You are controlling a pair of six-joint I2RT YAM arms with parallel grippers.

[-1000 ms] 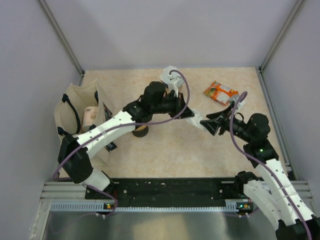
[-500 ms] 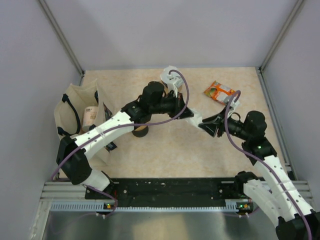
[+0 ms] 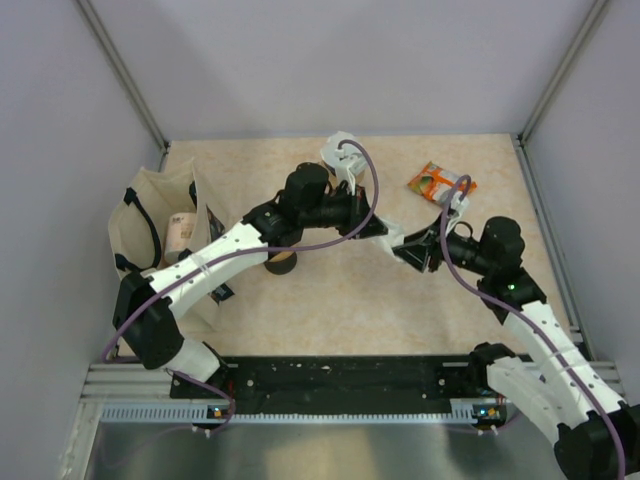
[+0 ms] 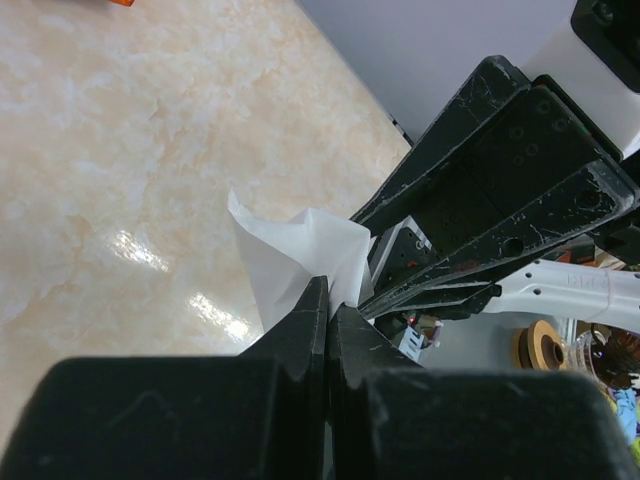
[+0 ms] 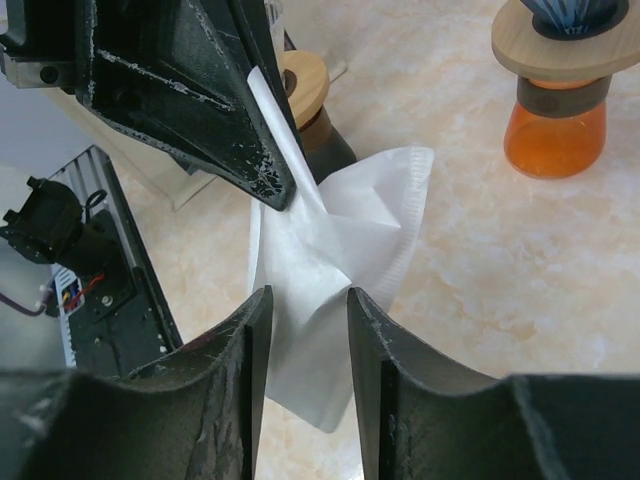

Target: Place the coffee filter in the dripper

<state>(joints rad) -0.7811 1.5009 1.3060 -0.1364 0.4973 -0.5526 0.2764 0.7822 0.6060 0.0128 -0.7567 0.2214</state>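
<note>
The white paper coffee filter [image 5: 340, 240] hangs crumpled in mid-air, pinched at its top edge by my left gripper [image 4: 330, 300], which is shut on it. My right gripper [image 5: 305, 300] is open, with a finger on either side of the filter's lower part and gaps on both sides. In the top view the two grippers meet over the table's middle, left [image 3: 385, 233] and right [image 3: 408, 250]. The dripper [image 5: 560, 25], blue on a wooden collar over an orange glass base, stands on the table beyond, at the top right of the right wrist view.
A beige tote bag [image 3: 150, 230] stands at the left edge. An orange packet [image 3: 440, 183] lies at the back right. A dark jar with a wooden lid [image 5: 305, 95] stands behind the filter and shows under the left arm [image 3: 281, 262].
My right gripper has moved left toward the left gripper and now straddles the filter. The left arm has held still with the filter.
</note>
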